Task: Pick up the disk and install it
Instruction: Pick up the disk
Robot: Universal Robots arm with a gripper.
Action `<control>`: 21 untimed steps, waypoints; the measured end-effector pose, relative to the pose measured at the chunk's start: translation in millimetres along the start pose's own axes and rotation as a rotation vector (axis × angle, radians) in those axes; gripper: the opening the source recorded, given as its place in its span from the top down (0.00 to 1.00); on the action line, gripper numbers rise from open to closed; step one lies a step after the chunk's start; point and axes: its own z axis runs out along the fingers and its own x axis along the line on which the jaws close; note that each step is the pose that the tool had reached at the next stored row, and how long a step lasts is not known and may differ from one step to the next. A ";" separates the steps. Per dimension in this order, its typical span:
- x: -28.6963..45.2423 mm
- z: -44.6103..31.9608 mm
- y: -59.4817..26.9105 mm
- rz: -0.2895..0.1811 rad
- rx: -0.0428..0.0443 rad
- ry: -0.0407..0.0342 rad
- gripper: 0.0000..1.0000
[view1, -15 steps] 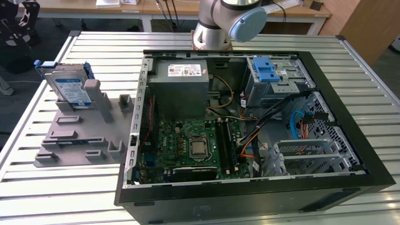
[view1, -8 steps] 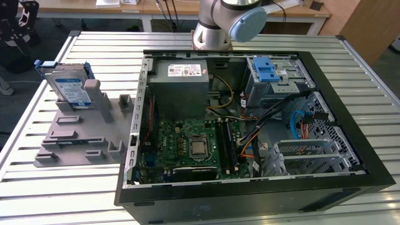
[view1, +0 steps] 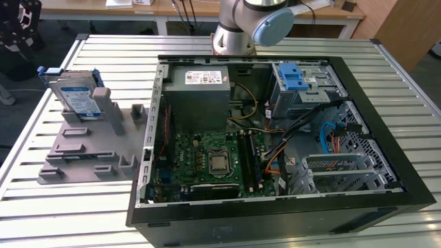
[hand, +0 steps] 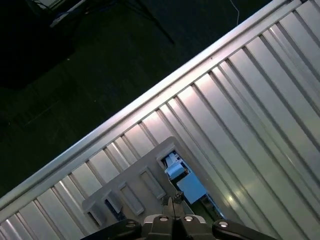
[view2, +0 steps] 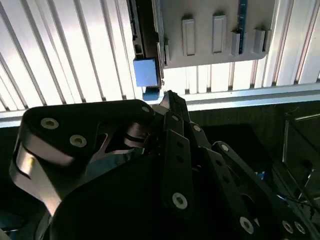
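Note:
The disk [view1: 76, 95] stands on edge in a grey slotted holder [view1: 90, 150] on the table at the exterior view's left; it is silver with a blue-and-white label and a blue bracket. In both wrist views my gripper [hand: 172, 202] [view2: 169, 96] hangs well above table height, off to the side of the holder [hand: 132, 187] [view2: 215, 30]. The disk [hand: 182, 181] [view2: 147, 72] shows as a blue patch just past my fingertips. They are pressed together, shut on nothing.
An open computer case [view1: 148, 170] lies on the slatted metal table [view1: 82, 212], right of the holder. Inside are a grey power supply [view1: 200, 98] and a drive cage with a blue latch [view1: 293, 77]. The arm's base [view1: 234, 31] stands behind the case.

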 end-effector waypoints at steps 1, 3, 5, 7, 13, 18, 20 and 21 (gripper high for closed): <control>0.0 0.1 0.0 -0.016 0.0000 0.0003 0.89; 0.0 0.2 0.0 -0.050 -0.0001 0.0010 0.89; 0.0 0.2 0.0 -0.082 -0.0003 0.0018 0.89; 0.0 0.2 0.0 -0.110 -0.0005 0.0026 0.89; -0.3 1.4 0.3 -0.175 0.0049 0.0008 0.89; -5.1 3.4 3.0 -0.177 0.0116 -0.0035 0.89; -8.1 3.8 4.1 -0.178 0.0116 -0.0032 0.89; -9.5 4.2 4.9 -0.179 0.0122 -0.0021 0.89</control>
